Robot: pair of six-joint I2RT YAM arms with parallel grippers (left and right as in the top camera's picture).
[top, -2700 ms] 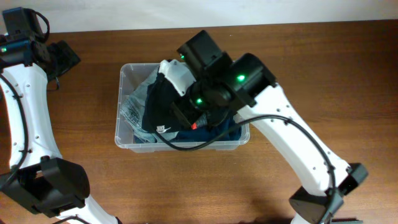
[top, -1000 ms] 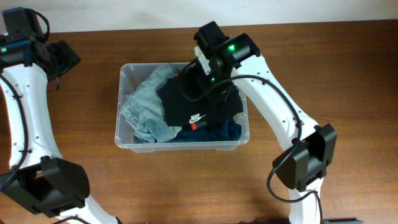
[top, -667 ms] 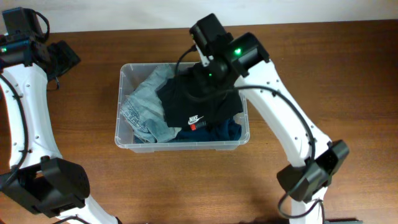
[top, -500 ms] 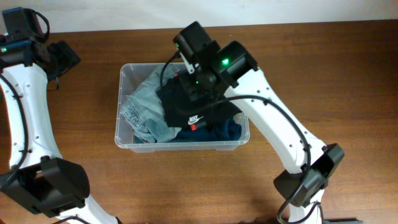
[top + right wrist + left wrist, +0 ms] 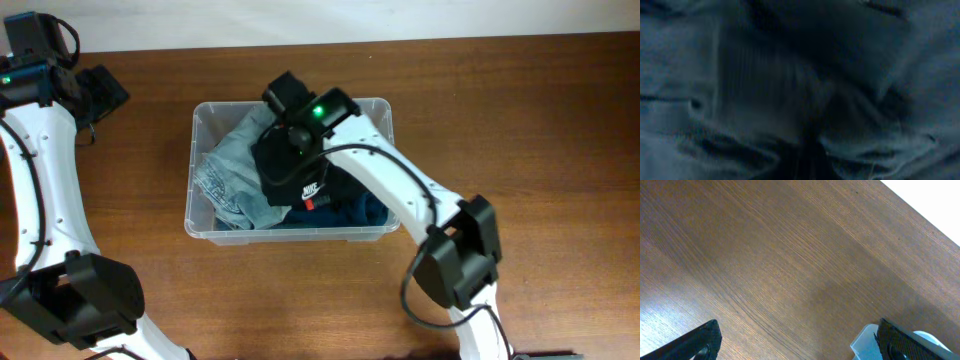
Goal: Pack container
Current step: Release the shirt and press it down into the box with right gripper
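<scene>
Clear, round-cornered plastic bin (image 5: 300,235) mid-worktop (image 5: 520,120), full: pale denim (image 5: 225,175) at 9 o'clock, black Nike garment (image 5: 300,180) centre, navy fabric (image 5: 365,212) at 5. Right pincer (image 5: 283,132) together, nose-down in the clothes near 12. Left pincer (image 5: 800,345) apart, at the bin's 10 o'clock.

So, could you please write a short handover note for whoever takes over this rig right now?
Left tool: open and empty, over bare table off the container's far left corner.
Right tool: shut, pressed down into the clothes in the container, near the far edge of the black garment. Its camera shows only blurred dark fabric, so a pinch cannot be confirmed.
Things: the pale denim garment lies on the left, the black one in the middle and the dark blue garment at the front right, all inside.
Done: three garments loaded.
Left: lift the right tool clear, probably after pressing the pile flatter.
</scene>
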